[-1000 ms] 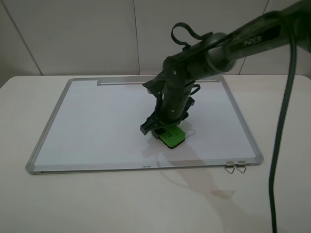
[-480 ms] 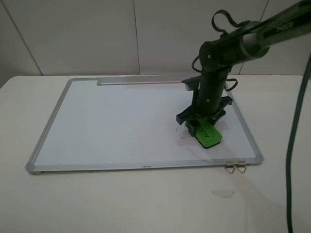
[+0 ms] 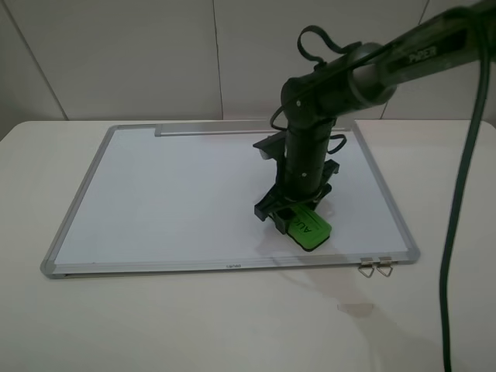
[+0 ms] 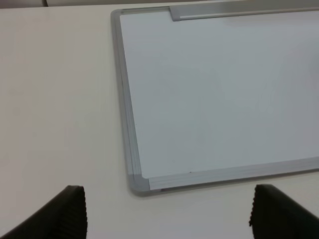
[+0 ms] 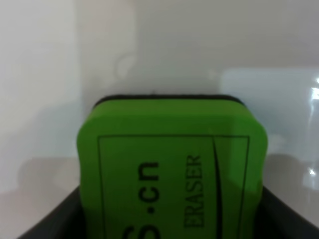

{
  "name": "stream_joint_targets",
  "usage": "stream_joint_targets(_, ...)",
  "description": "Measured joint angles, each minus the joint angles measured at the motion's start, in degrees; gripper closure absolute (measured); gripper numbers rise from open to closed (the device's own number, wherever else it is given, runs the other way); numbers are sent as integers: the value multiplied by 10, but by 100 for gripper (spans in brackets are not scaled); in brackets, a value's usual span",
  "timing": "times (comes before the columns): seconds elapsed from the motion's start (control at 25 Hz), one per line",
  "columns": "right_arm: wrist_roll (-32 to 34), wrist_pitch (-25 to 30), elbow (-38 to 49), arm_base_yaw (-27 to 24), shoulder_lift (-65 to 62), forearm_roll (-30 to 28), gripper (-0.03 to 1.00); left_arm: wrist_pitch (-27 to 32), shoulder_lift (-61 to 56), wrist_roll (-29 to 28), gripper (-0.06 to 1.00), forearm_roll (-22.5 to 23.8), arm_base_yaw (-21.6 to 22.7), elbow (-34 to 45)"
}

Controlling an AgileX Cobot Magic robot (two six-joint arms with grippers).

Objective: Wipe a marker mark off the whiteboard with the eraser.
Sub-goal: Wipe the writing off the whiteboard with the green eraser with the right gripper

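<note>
The whiteboard (image 3: pixel 178 194) lies flat on the table, silver-framed, with its tray strip (image 3: pixel 209 130) along the far edge and two clips (image 3: pixel 375 268) at the near right corner. My right gripper (image 3: pixel 294 221) presses the green eraser (image 3: pixel 308 228) onto the board near its front edge, right of centre, and is shut on it. In the right wrist view the eraser (image 5: pixel 172 164) fills the lower middle of the picture, flat on the white surface. I see no marker mark on the board. My left gripper (image 4: pixel 167 211) is open above the table, off the board's near left corner (image 4: pixel 138 181).
The right arm (image 3: pixel 364 70) and its black cable (image 3: pixel 457 194) cross above the board's right side. A faint smudge (image 3: pixel 355 308) lies on the table in front of the clips. A white wall stands behind the table.
My right gripper, holding the eraser, swept from the board's centre to the right, then came back left to right of centre. The left gripper shows no change.
</note>
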Motion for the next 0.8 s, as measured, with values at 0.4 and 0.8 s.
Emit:
stream_joint_targets(0.4,-5,38,-50,2,17,40,38,0,0,0,26,0,0,0)
stream_joint_targets(0.8,0,34,-52,-137,17,14,38,0,0,0,26,0,0,0)
